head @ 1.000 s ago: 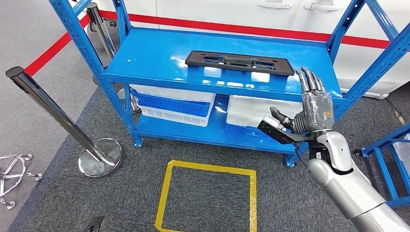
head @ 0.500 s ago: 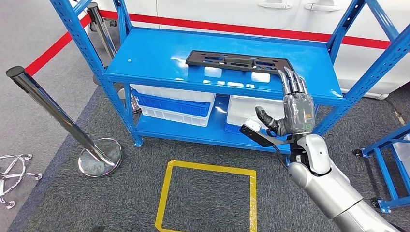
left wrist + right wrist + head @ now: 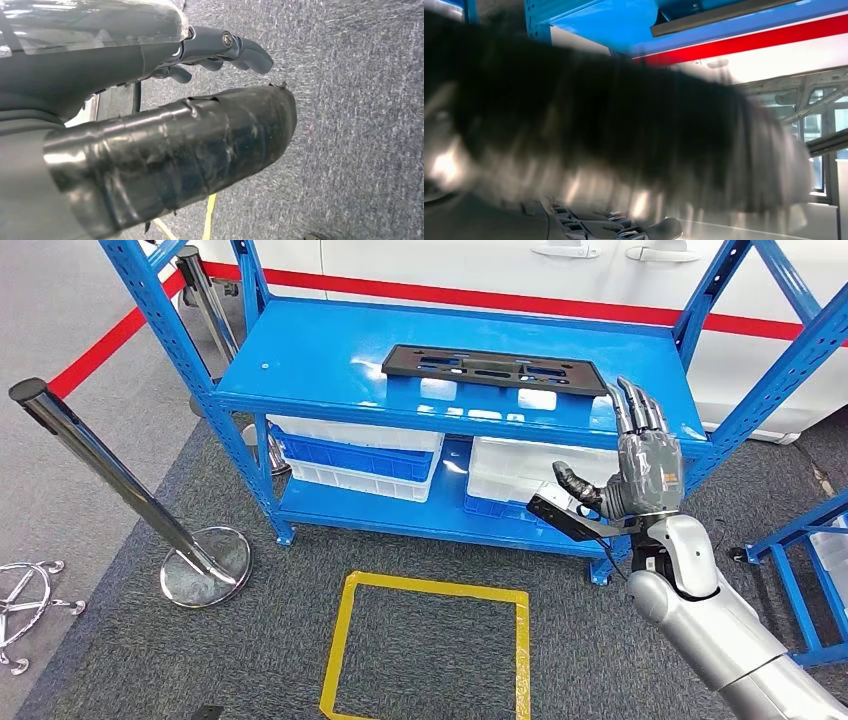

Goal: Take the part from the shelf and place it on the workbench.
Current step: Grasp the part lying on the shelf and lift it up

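The part (image 3: 495, 369), a flat black plate with slots, lay on the top level of the blue shelf (image 3: 330, 360), toward its right half and untouched. The right hand (image 3: 640, 465) stood raised in front of the shelf's right near edge, fingers (image 3: 636, 408) straight, apart and pointing up, thumb out to the left, holding nothing. It was near the part's right end but apart from it, and lower than the plate's level in the head view.

Over the last second the hand had swung left toward the shelf's middle and then come back right and a little higher, ending close to where it began. The right wrist view was smeared, which fits an arm in motion. I judged that the reach was being adjusted, not completed: the grasp had not begun, and the hand would need to go farther in and over the plate.

The left hand (image 3: 150, 100) hung over grey carpet (image 3: 360, 125), fingers open and nearly straight with nothing in them.

White and blue bins (image 3: 365, 452) sat on the lower level.
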Robot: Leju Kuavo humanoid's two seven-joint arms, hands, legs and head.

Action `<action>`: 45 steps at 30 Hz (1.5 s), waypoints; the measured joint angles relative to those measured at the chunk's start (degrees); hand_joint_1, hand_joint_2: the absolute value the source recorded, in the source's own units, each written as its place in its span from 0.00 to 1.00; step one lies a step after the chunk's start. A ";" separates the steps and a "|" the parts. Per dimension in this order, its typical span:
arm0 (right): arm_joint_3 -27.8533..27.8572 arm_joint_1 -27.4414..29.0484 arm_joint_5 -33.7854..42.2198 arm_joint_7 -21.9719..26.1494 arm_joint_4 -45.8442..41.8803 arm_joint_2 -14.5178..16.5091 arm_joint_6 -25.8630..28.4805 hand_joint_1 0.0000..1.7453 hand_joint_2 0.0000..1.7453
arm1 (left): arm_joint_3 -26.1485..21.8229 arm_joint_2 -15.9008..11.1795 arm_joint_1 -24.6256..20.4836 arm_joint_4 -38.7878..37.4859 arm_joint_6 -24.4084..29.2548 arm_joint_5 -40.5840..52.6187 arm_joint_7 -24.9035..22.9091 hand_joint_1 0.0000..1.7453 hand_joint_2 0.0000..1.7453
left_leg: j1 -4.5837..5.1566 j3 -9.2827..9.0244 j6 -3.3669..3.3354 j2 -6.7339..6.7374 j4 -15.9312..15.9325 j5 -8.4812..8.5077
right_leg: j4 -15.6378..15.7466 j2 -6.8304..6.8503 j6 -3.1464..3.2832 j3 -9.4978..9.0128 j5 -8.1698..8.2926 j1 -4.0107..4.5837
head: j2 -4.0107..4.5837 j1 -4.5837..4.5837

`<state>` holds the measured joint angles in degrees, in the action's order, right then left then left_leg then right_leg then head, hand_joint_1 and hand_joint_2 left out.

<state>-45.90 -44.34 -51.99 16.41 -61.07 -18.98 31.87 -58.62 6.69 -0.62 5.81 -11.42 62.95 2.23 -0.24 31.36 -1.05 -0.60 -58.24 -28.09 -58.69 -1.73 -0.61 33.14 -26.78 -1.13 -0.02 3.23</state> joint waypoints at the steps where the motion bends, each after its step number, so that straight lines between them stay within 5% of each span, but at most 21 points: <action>1: 0.00 -0.14 0.02 0.00 0.08 0.01 -0.10 0.00 1.00 | 0.00 -0.01 -0.08 -0.03 -0.05 0.00 0.02 0.00 0.00 | 0.00 0.00 0.00 0.00 0.00 0.00 | 0.00 0.01 0.00 0.00 0.00 0.00 | 0.00 0.00; 7: -0.02 -0.55 -0.02 0.44 0.31 0.47 -0.20 0.00 1.00 | 0.00 -0.15 -0.08 -0.19 -0.28 -0.62 0.03 0.00 0.00 | -0.01 0.03 0.00 -0.02 0.02 0.01 | -0.05 0.03 0.00 -0.01 0.00 0.01 | 0.00 0.00; 20: -1.78 -0.98 -1.75 -1.60 1.81 8.70 -0.23 0.00 1.00 | -0.19 -2.44 0.63 -1.20 0.19 -3.02 -1.03 0.00 0.00 | -0.08 0.07 0.03 -0.03 0.01 0.02 | -0.07 0.04 0.02 0.05 -0.01 0.07 | 0.00 0.00; 39: -1.77 -1.33 1.92 0.71 2.04 7.47 -0.99 0.00 1.00 | -0.04 -2.65 0.46 -1.20 -0.38 -0.45 -0.98 0.00 0.00 | 0.28 0.55 -0.25 -0.07 -0.84 -0.04 | 0.18 0.05 -0.52 0.08 0.32 -0.15 | 0.00 0.01; 41: -0.95 -1.38 2.63 1.40 1.98 5.69 -1.02 0.00 1.00 | 0.14 -2.25 0.28 -1.20 -0.07 0.07 -0.78 0.00 0.00 | -0.01 0.45 -1.10 0.30 -0.28 0.42 | -3.43 0.46 -0.85 1.83 -1.72 -0.10 | 0.00 -0.11; 44: -0.42 -1.23 2.92 1.80 1.95 4.11 -1.09 0.00 1.00 | 0.45 -1.79 0.10 -1.20 0.24 0.27 -0.58 0.00 0.00 | -0.19 0.34 -1.93 1.08 0.29 0.81 | -15.23 1.04 -1.06 7.83 -6.82 -0.04 | 0.00 -0.25; 45: -0.42 -1.12 2.90 1.83 1.96 4.01 -1.10 0.00 1.00 | 0.48 -1.76 0.05 -1.20 0.25 0.35 -0.52 0.00 0.00 | -0.17 0.32 -1.94 1.15 0.24 0.74 | -16.37 1.09 -1.01 8.62 -6.58 -0.05 | 0.00 -0.25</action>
<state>-46.31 -45.46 -49.08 18.24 -59.12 -14.97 30.77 -58.14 4.93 -0.57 4.61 -11.17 63.30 1.70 -0.40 31.69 -3.00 0.56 -58.00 -27.35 -75.05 -0.64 -1.62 41.75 -33.36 -1.18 -0.02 2.98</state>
